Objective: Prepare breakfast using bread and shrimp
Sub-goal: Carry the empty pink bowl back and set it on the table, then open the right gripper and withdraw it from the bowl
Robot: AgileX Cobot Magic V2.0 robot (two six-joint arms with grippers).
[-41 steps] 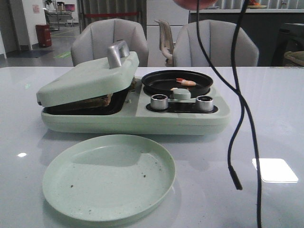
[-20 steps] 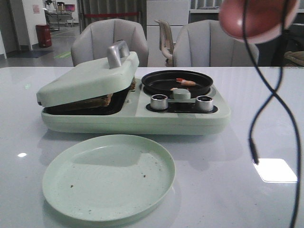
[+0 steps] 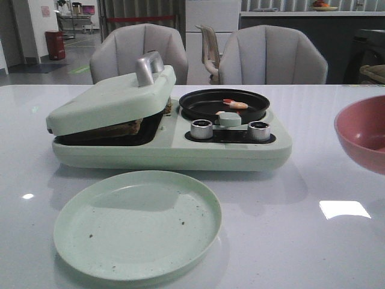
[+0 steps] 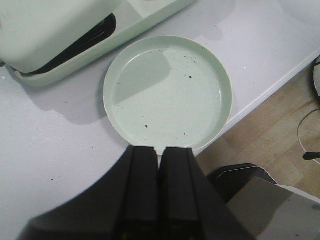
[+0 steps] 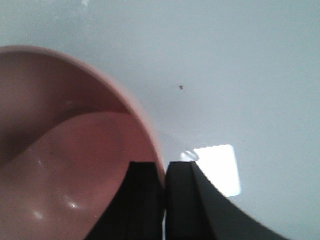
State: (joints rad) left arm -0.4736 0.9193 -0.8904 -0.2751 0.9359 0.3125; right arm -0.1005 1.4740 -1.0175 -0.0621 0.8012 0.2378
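The right gripper (image 5: 164, 200), pinching the pink bowl's (image 3: 364, 132) rim, has lowered it right of the cooker (shrimp (image 3: 234, 104) already tipped into the pan (image 3: 198, 107)); left gripper (image 4: 160, 197) closed, empty.

Even, bright overhead light. Square glare patch on the tabletop (image 3: 344, 209) at my right. Soft shadows under the green plate (image 3: 138, 224). My wrist views blur close up.
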